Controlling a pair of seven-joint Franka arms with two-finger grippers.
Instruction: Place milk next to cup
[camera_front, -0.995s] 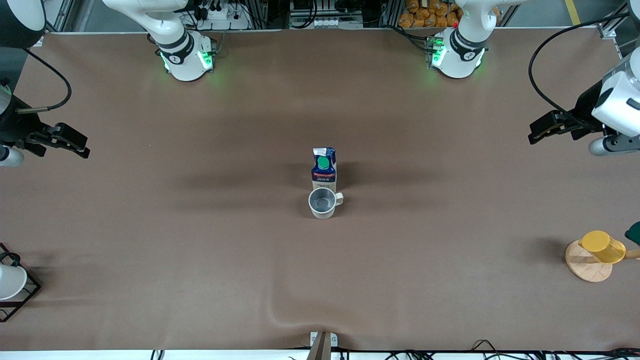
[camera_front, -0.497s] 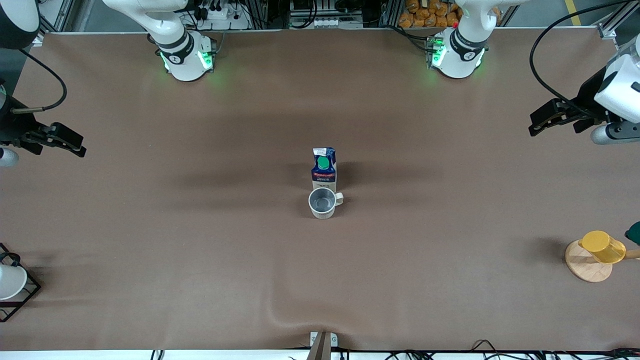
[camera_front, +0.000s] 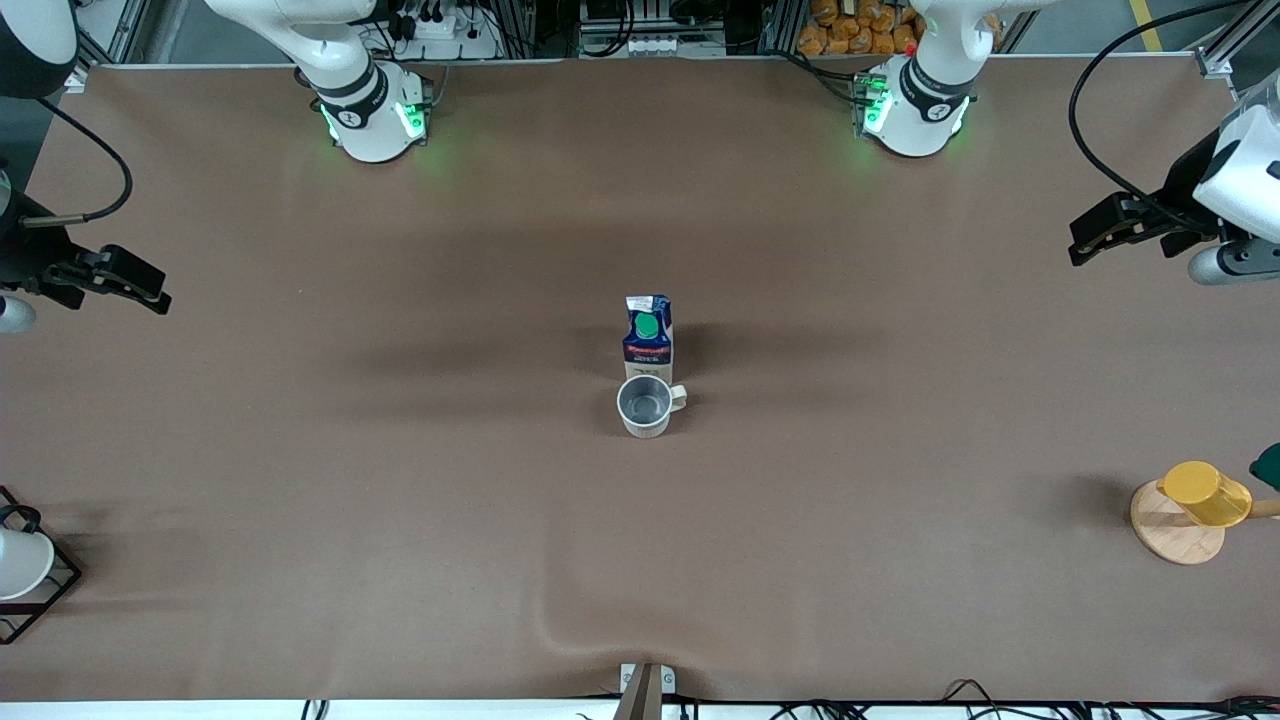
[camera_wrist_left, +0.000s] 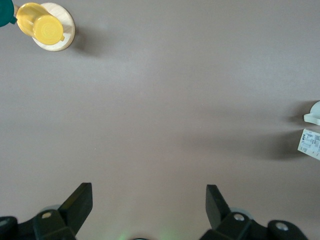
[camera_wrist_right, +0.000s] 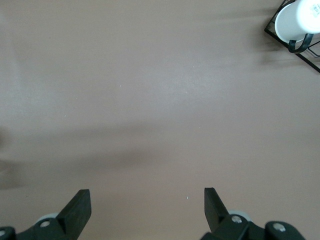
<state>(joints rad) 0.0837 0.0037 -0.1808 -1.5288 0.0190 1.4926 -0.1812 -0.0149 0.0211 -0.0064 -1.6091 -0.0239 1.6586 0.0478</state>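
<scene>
Brown table carries milk, cup.

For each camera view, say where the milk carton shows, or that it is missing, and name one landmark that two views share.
Front view: the milk stands mid-table, just farther from the camera than the cup.
Left wrist view: only its corner shows at the picture's edge.
Right wrist view: not in it.
Shared landmark: the yellow cup, in front and left wrist views.

milk cut by edge, cup seemingly too
</scene>
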